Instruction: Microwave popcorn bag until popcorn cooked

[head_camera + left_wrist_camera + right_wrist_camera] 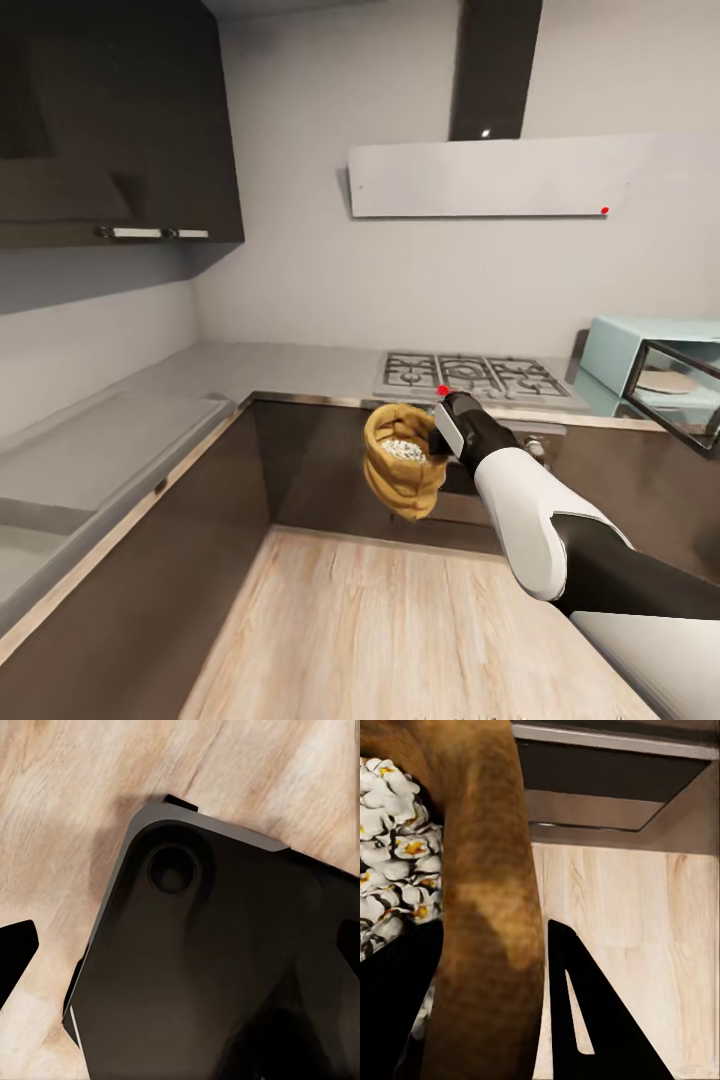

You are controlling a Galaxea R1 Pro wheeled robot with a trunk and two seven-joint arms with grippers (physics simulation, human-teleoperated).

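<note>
1. Right gripper (437,432): reaches forward from 4 o'clock in the head view and is clamped on the rolled rim of the popcorn bag (402,460).
2. Right wrist view: one dark finger (585,1020) lies outside the bag wall (487,930), the other inside beside the popcorn (390,862).
3. Bag position: held upright in the air above the wooden floor (380,630), in front of the dark cabinet fronts (310,460), at 9 o'clock of the gripper.
4. Popcorn (406,450): white, puffed, filling the bag's mouth.
5. Microwave (650,375): at 3 o'clock on the countertop (290,370), door open, beside the gas hob (470,378).
6. Left gripper: its state cannot be told; the left wrist view shows a dark housing (225,967) over floor.
</note>
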